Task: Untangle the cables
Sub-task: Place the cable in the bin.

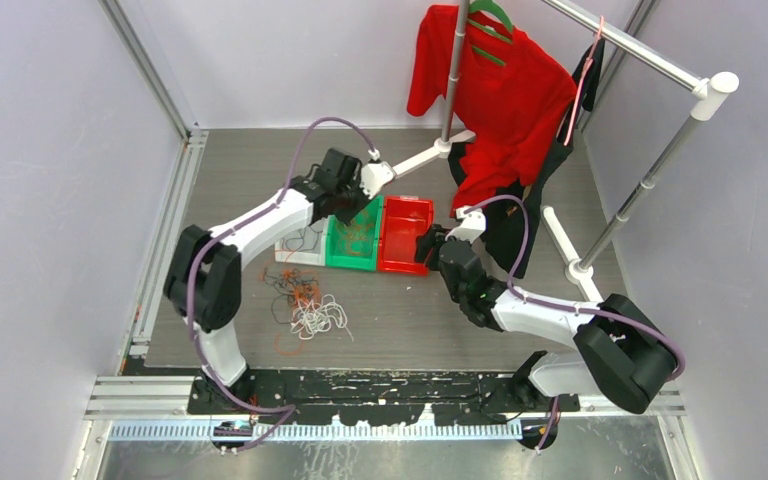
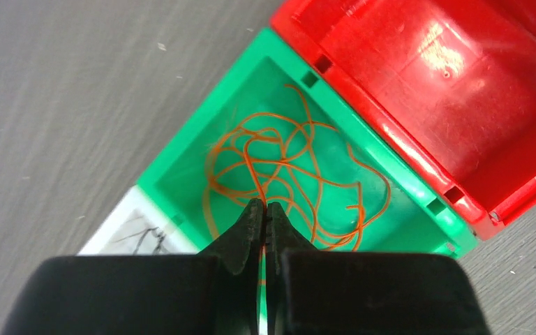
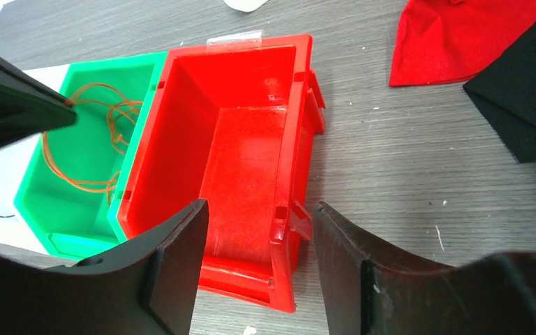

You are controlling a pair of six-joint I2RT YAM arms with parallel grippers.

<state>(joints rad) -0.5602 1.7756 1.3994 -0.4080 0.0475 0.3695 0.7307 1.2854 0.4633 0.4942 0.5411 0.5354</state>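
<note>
**Top view.** You have three open plastic bins in one row on the grey wood-grain table (image 1: 390, 320): one white plastic bin (image 1: 298, 252), one green plastic bin (image 1: 350, 263) and one red plastic bin (image 1: 406, 228), each touching its neighbour. There are three lots of cable. One loose heap of thin orange, black and white curly cables (image 1: 305, 305) lies on the table just in front of the white bin. One bunch of orange cables (image 1: 358, 233) lies inside the green bin. A few black strands lie in the white bin. Your left gripper (image 1: 353, 208) hangs over the green bin, well apart from the loose heap. Your right gripper (image 1: 430, 246) sits at the right side of the red bin.

**Left wrist view.** The jaws are closed tight, tips together. They pinch one orange strand that rises from the bunch directly below them. A few black strands lie in the white bin; you cannot count them here.

**Right wrist view.** The two fingers stand well apart and hold nothing. One is above the red bin's inside and the other is outside it, with the bin's wall between them. Whether either finger touches that wall cannot be told. The orange bunch lies in the green bin, well to this gripper's left.
</note>
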